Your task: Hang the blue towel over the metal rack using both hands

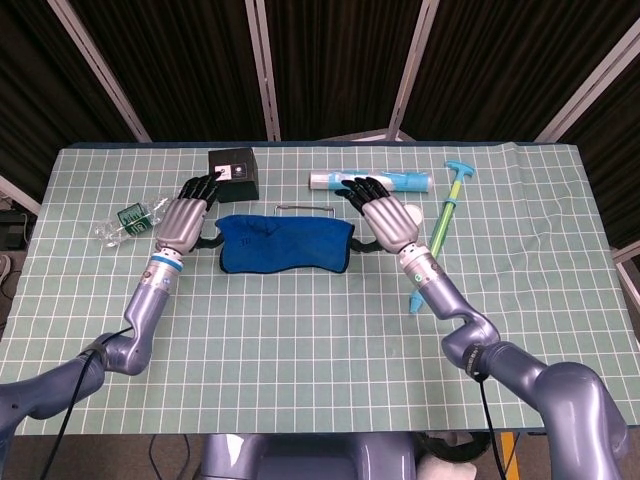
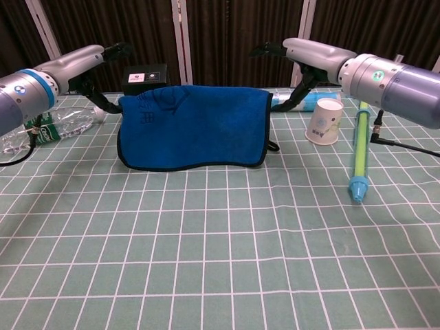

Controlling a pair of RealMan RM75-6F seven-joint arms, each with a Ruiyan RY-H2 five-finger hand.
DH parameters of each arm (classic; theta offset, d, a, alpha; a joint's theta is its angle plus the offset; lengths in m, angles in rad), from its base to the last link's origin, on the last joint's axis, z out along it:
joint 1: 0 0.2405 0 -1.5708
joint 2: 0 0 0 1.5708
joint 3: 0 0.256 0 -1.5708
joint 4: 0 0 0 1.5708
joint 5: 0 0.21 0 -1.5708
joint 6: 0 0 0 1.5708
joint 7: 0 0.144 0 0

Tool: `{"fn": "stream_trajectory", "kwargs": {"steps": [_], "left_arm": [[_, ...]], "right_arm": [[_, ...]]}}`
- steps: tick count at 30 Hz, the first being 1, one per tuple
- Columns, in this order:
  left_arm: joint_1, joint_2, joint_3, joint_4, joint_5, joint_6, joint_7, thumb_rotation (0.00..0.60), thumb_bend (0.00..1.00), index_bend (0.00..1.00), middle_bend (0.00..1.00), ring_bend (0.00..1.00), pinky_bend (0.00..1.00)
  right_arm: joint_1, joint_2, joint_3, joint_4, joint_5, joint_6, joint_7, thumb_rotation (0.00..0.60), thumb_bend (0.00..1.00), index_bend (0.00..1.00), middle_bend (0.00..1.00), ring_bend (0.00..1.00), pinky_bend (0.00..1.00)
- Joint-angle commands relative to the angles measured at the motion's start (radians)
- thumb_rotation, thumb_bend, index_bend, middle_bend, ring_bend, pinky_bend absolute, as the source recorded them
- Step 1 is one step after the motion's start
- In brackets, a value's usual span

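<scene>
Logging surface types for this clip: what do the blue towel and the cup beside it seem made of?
The blue towel looks like soft matte cloth, probably microfibre: fuzzy surface, dark stitched edging, draped folds. The cup looks like paper: white, matte, tapered, with a small printed mark.

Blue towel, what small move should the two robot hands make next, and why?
Probably draw the open hands away from the blue towel, leaving it on the metal rack. The left robot hand and right robot hand have let go of its top corners, and in the head view the rack's bar shows bare beyond the towel's top edge, so it seems to hang on the near side.
</scene>
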Motion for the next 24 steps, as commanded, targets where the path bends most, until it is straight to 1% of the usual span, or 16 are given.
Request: {"fn": "stream_trajectory", "kwargs": {"steps": [1,5,8,11,15,18,21,24], "left_arm": [[0.026,0.037,0.006,-0.044,-0.002,0.018,0.008,0.600,0.23,0.00,0.00,0.00,0.00],[0.077,0.110,0.017,-0.137,0.000,0.060,0.017,0.600,0.23,0.00,0.00,0.00,0.00],[0.123,0.181,0.026,-0.230,-0.003,0.097,0.040,0.600,0.23,0.00,0.00,0.00,0.00],[0.175,0.260,0.043,-0.341,0.008,0.151,0.071,0.600,0.23,0.00,0.00,0.00,0.00],[0.260,0.371,0.082,-0.507,0.044,0.248,0.117,0.600,0.23,0.00,0.00,0.00,0.00],[0.318,0.432,0.110,-0.614,0.063,0.316,0.162,0.600,0.23,0.00,0.00,0.00,0.00],[0.399,0.493,0.158,-0.737,0.094,0.416,0.232,0.600,0.23,0.00,0.00,0.00,0.00],[0.467,0.535,0.205,-0.818,0.129,0.490,0.282,0.600,0.23,0.00,0.00,0.00,0.00]], "right_arm": [[-0.025,0.044,-0.001,-0.070,0.010,0.015,-0.062,0.600,0.03,0.05,0.00,0.00,0.00],[-0.074,0.116,-0.009,-0.187,0.016,0.060,-0.131,0.600,0.01,0.04,0.00,0.00,0.00],[-0.125,0.191,-0.022,-0.295,0.025,0.094,-0.191,0.600,0.00,0.02,0.00,0.00,0.00],[-0.192,0.265,-0.042,-0.400,0.015,0.164,-0.224,0.600,0.00,0.01,0.00,0.00,0.00],[-0.299,0.364,-0.094,-0.513,-0.036,0.288,-0.240,0.600,0.00,0.01,0.00,0.00,0.00],[-0.363,0.418,-0.126,-0.571,-0.069,0.362,-0.241,0.600,0.00,0.01,0.00,0.00,0.00],[-0.449,0.471,-0.166,-0.629,-0.089,0.442,-0.239,0.600,0.00,0.01,0.00,0.00,0.00],[-0.516,0.501,-0.201,-0.655,-0.106,0.497,-0.237,0.600,0.00,0.01,0.00,0.00,0.00]]}}
